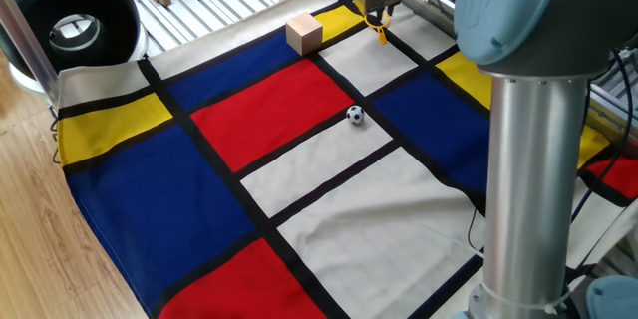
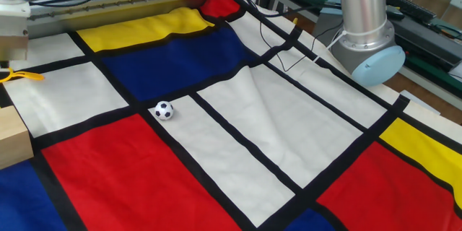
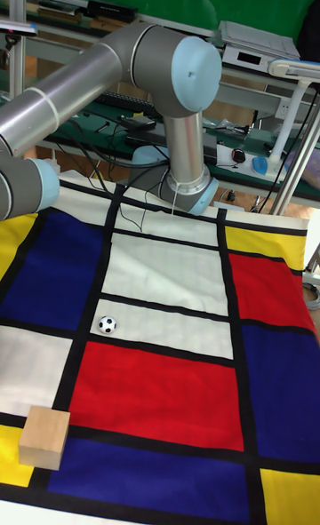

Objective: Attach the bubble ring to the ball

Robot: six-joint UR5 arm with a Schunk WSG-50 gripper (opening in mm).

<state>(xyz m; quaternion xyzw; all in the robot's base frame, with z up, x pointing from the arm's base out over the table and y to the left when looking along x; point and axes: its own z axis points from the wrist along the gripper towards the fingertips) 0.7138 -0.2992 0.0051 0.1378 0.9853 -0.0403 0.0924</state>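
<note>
The bubble ring [image 1: 380,32], a small yellow wand, lies flat on a white patch of the cloth at the far end; in the other fixed view the bubble ring [image 2: 17,76] sits at the left edge. My gripper [image 1: 380,10] hangs just above it, not touching it, and I cannot make out how its jaws stand. In the other fixed view only the wrist and the side of the gripper's body show. The ball [image 1: 355,114], tiny, white with black patches, rests apart on a white strip near the middle of the cloth [image 2: 164,110] [image 3: 108,324].
A tan wooden cube [image 1: 304,33] [image 2: 11,137] stands on the cloth left of the ring [image 3: 46,437]. The arm's grey column [image 1: 528,159] rises at the right. A black round device [image 1: 70,15] sits at the back left. The cloth has a fold [image 2: 249,79].
</note>
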